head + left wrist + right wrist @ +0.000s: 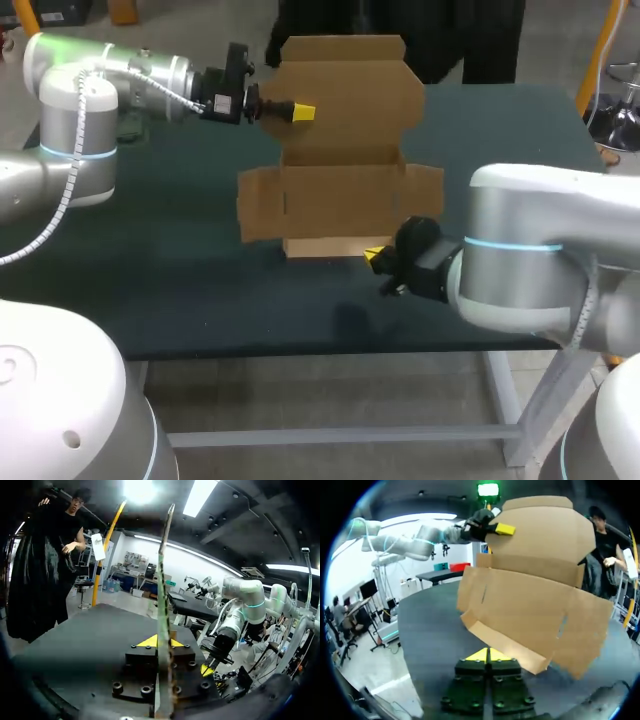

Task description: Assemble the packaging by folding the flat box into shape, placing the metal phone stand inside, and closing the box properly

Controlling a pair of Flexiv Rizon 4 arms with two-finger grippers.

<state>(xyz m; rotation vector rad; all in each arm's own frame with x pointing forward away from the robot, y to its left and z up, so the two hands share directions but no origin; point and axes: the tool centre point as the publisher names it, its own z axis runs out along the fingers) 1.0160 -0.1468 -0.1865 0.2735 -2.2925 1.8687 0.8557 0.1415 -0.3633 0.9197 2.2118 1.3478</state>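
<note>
The bench (150, 270) is a wide dark surface. A broad stretch of it lies between the box and the bench's left edge, and another strip runs in front of the box up to the near edge.

The cardboard box (340, 200) stands about in the middle, half folded. It has a low front wall, side flaps spread to the left and right, and the lid panel (345, 90) upright at the back.

The left hand (300, 112) comes in from the left, high above the surface. It is clamped on the lid panel's left part. In the left wrist view the cardboard (162, 580) runs edge-on between the two yellow tips.

The right hand (376, 257) sits low at the box's front right corner. Its fingers are pressed together with nothing between them, and the box (530, 600) is just ahead. I cannot tell whether they touch.
</note>
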